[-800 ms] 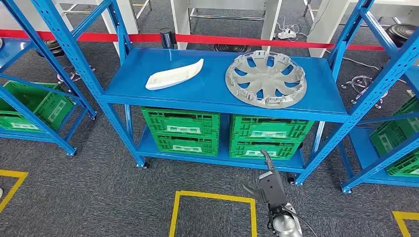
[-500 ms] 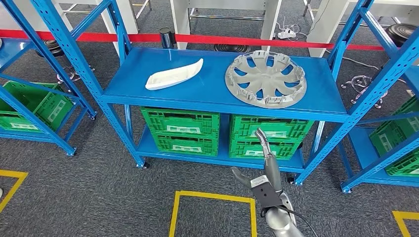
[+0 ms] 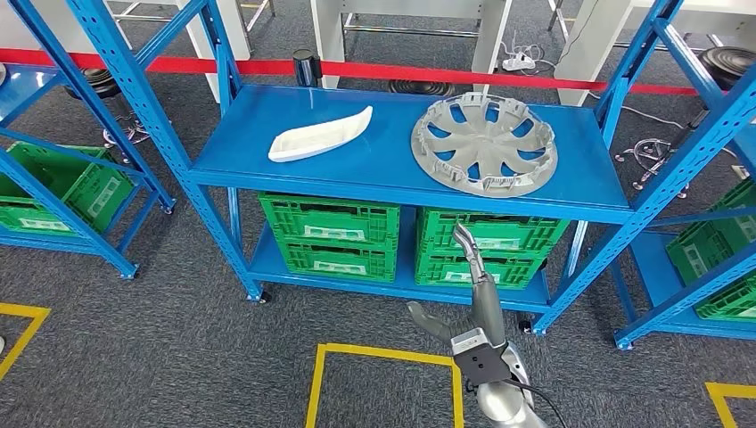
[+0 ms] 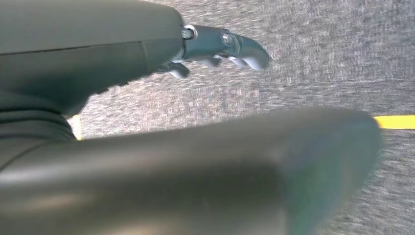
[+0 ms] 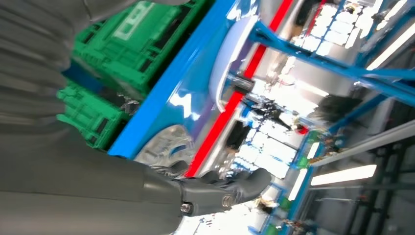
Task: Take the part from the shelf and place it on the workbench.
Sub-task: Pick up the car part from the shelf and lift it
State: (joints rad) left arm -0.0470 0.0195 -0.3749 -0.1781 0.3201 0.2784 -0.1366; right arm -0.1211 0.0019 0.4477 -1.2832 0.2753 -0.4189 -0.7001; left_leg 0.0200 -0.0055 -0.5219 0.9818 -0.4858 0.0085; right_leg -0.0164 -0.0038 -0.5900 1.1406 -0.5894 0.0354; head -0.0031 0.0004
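On shelf, left: white curved part [image 3: 319,135], lying flat on the blue shelf [image 3: 392,169].
On shelf, right: grey wheel cover [image 3: 483,144], flat, well apart from the white part.
Under shelf: green crates [image 3: 328,236], side by side.
My right hand [image 3: 465,299]: raised before the crates, below the wheel cover; fingers spread, holding nothing.
My left hand [image 4: 222,46]: over grey carpet, fingers loose, nothing held.

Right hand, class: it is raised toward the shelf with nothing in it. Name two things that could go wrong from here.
1. The right hand is below the shelf edge; rising straight could strike it.
2. The grey wheel cover lies flat and wide, so a one-handed grip may slip.
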